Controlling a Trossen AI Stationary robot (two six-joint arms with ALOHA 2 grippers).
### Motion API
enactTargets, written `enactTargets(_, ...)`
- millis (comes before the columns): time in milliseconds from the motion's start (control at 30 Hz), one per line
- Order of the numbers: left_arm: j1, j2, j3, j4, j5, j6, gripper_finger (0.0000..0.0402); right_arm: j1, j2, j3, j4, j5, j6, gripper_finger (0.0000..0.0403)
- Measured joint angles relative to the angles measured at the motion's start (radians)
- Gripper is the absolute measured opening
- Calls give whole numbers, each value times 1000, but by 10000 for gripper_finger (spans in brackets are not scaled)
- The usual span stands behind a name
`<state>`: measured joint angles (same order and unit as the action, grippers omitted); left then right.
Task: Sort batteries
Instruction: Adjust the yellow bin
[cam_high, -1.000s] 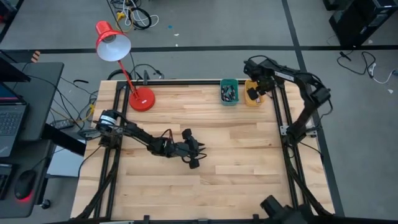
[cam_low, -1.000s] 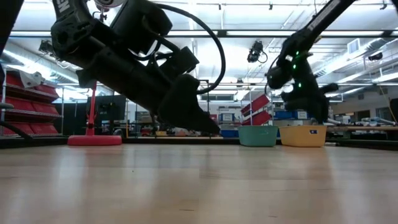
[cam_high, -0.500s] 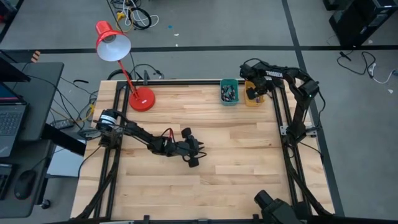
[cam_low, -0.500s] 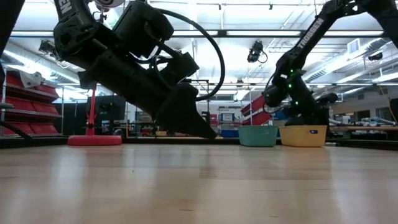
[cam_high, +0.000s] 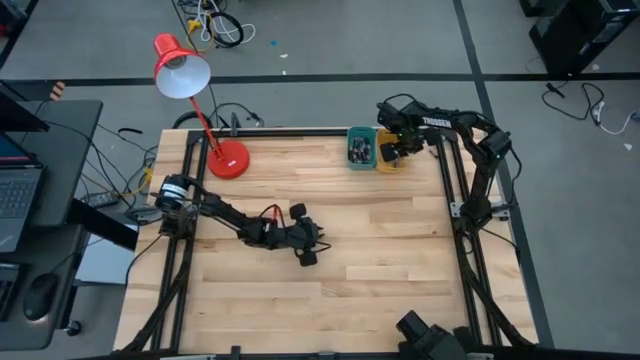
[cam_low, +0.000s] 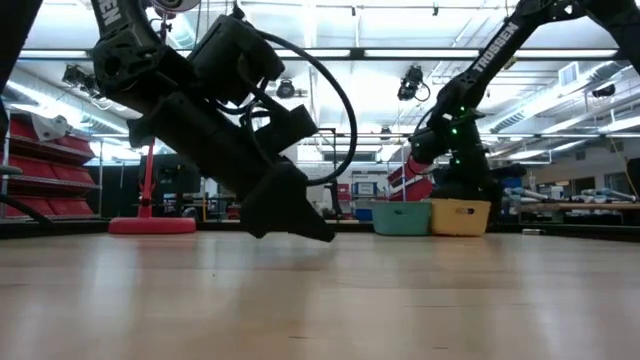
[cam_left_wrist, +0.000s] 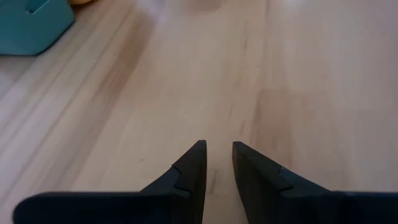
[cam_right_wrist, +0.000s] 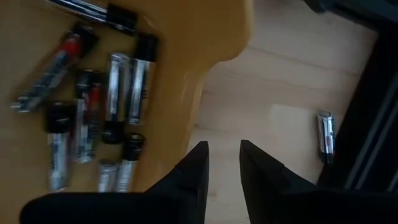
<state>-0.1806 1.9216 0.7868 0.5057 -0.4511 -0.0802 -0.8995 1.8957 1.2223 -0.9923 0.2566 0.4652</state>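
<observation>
The yellow bin holds several batteries with dark and silvery bodies. It stands on the table by the far edge, right beside the teal bin, which also holds batteries. One silvery battery lies alone on the wood next to the dark frame rail. My right gripper is slightly open and sits low at the yellow bin's right wall. My left gripper is slightly open and hangs just above bare wood at mid-table, touching nothing I can see. My right gripper meets the yellow bin at the outside of its right-hand wall, with the outer side of one finger against it. It comes slanting down from the table's right. The bin stands flat on the table, its other side against the teal bin.
A red desk lamp stands on its base at the far left of the table. Black frame rails run along the left and right edges. Broad bare wood lies between the left gripper and the bins.
My right gripper has come down and moved toward the table's left edge. The yellow bin and the teal bin have both slid leftward along the far edge, staying side by side. My left gripper has dipped a little closer to the table.
</observation>
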Motion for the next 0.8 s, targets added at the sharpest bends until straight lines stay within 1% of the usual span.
enactTargets(167, 22, 0, 0, -21, 0, 2, 92, 30, 0, 26, 7, 0, 13, 78)
enactTargets(233, 29, 0, 0, -33, 0, 2, 92, 41, 0, 39, 21, -18, 14, 78)
enactTargets(367, 41, -1, 0, -54, 1, 16, 92, 74, 0, 58, 85, -75, 27, 74)
enactTargets(500, 47, -2, 1, -64, 4, 24, 92, 119, 0, 67, 152, -82, 41, 69)
enactTargets(600, 48, -2, 1, -65, 3, 24, 92, 146, 0, 77, 197, -113, 41, 66)
enactTargets(733, 48, -2, 1, -68, 2, 24, 92, 170, 0, 106, 201, -125, 0, 65)
enactTargets(800, 48, -2, 1, -69, -4, 21, 92, 173, 0, 130, 153, -124, -44, 67)
